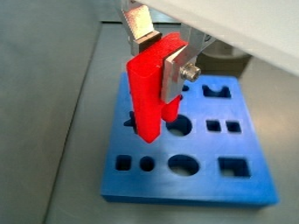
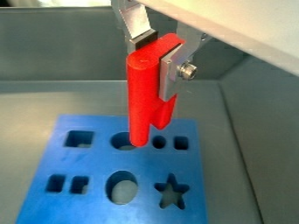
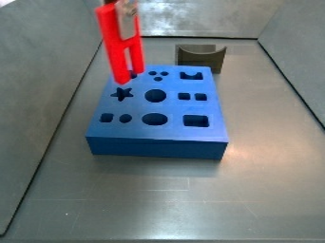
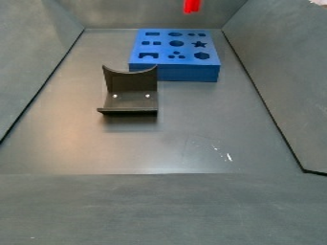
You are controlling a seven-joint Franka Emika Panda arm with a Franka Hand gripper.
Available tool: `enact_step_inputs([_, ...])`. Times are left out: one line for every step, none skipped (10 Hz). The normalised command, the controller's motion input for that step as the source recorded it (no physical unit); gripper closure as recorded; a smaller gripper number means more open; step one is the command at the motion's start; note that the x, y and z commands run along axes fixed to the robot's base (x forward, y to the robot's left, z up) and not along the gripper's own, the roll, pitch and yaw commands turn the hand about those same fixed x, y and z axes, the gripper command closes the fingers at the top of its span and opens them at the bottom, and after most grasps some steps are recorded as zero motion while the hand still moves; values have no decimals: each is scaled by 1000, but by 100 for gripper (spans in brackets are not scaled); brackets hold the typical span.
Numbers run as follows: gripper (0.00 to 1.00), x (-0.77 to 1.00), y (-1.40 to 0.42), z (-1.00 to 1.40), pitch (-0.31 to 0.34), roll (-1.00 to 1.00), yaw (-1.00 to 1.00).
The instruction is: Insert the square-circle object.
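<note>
The gripper (image 1: 159, 59) is shut on the square-circle object (image 1: 149, 92), a bright red piece of two joined bars, and holds it upright by its upper end. It shows in both wrist views (image 2: 142, 96). The silver fingers (image 2: 174, 72) clamp it from two sides. Its lower end hangs well above the blue block (image 2: 87, 162). The tip has not entered a hole. In a side view the red piece (image 3: 118, 43) hangs above the block's (image 3: 165, 119) far left part. In a side view only its lower tip (image 4: 192, 6) shows.
A dark grey curved-top block (image 4: 128, 93) lies on the grey floor apart from the blue block (image 4: 177, 53); it also shows behind the block in a side view (image 3: 200, 57). Grey walls enclose the floor on all sides.
</note>
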Motion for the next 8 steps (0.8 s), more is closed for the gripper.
enact_step_inputs([100, -189, 0, -340, -61, -30, -969])
enact_step_inputs([100, -123, 0, -343, -51, -11, -1000])
enact_step_inputs([100, 0, 0, -329, -1, 0, -1000])
enact_step_inputs([100, 0, 0, -346, 0, 0, -1000])
enact_step_inputs([100, 0, 0, -351, 0, 0, -1000])
enact_step_inputs([100, 0, 0, -351, 0, 0, -1000])
enact_step_inputs([100, 0, 0, -349, 0, 0, -1000])
enact_step_inputs([100, 0, 0, -331, 0, 0, -1000])
